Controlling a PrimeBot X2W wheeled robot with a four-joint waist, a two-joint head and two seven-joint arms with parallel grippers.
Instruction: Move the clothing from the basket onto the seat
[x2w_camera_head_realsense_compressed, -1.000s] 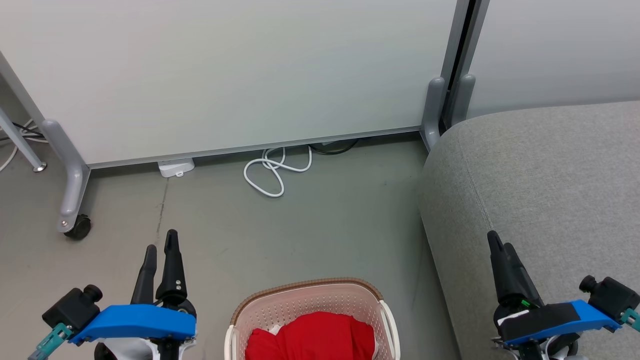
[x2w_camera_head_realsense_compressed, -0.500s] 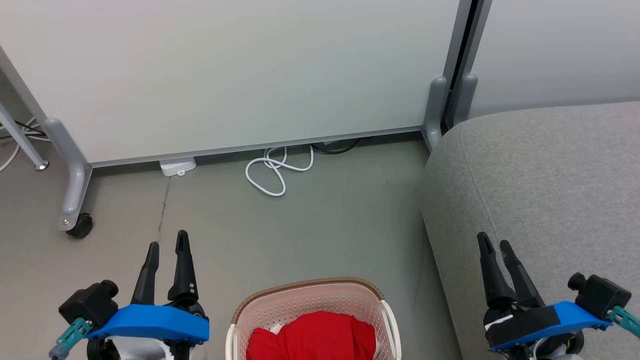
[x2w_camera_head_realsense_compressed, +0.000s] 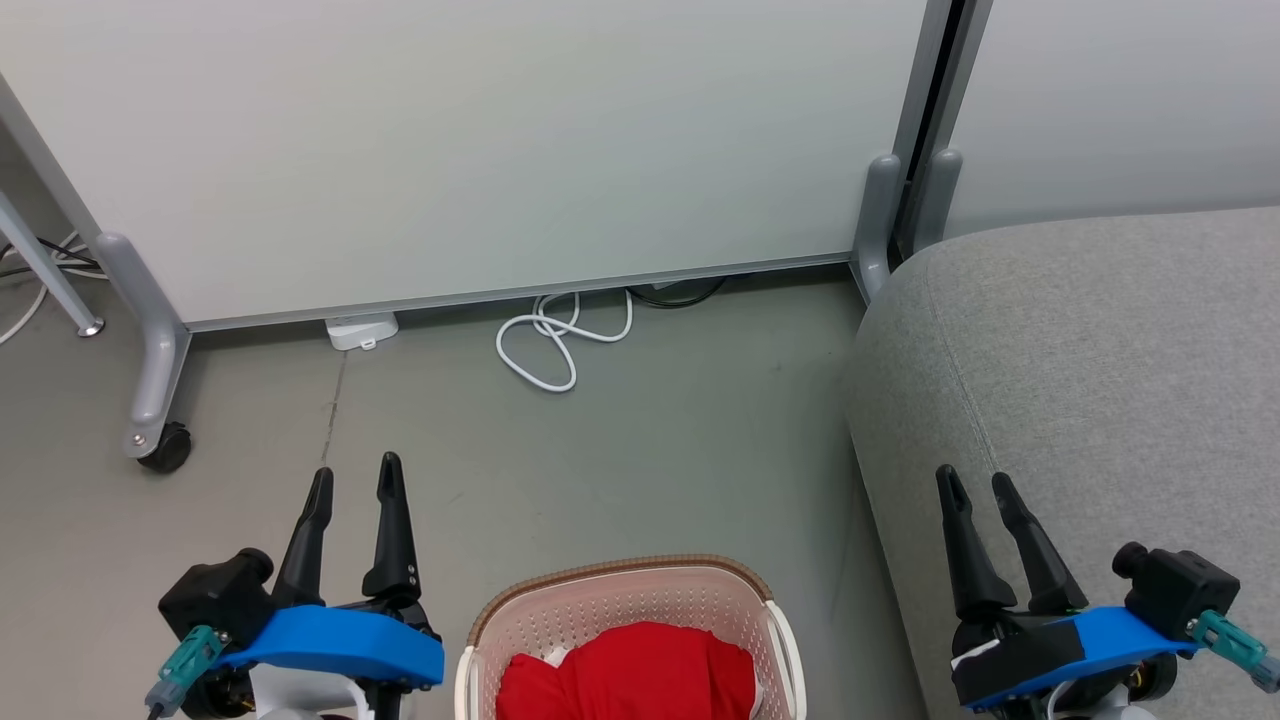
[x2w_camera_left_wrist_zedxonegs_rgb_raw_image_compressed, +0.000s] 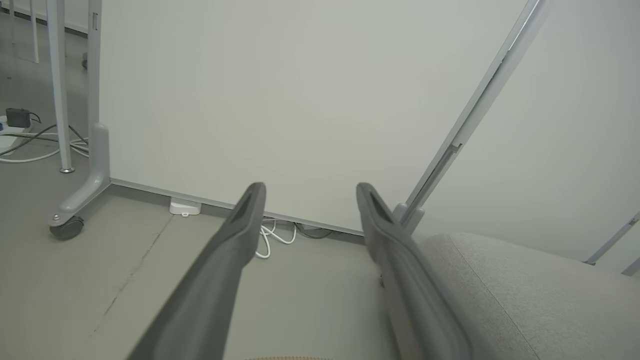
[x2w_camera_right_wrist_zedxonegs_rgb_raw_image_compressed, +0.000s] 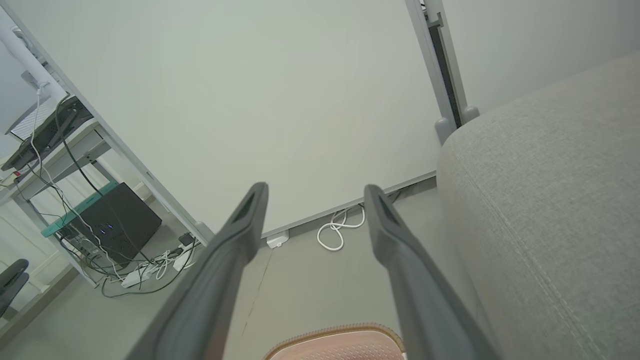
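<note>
Both jaws are spread wide and empty. The left gripper (x2w_camera_head_realsense_compressed: 356, 465) hangs left of the basket (x2w_camera_head_realsense_compressed: 620, 568) and the right gripper (x2w_camera_head_realsense_compressed: 972, 475) at the edge of the seat (x2w_camera_head_realsense_compressed: 1100, 360), probably staged for a reach. The red clothing (x2w_camera_head_realsense_compressed: 625, 670) lies in the basket, near the seat.

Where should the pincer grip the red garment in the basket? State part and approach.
Pinch the raised hump of the red garment, coming from above: it lies heaped inside the basket, whose walls likely block a sideways approach.
</note>
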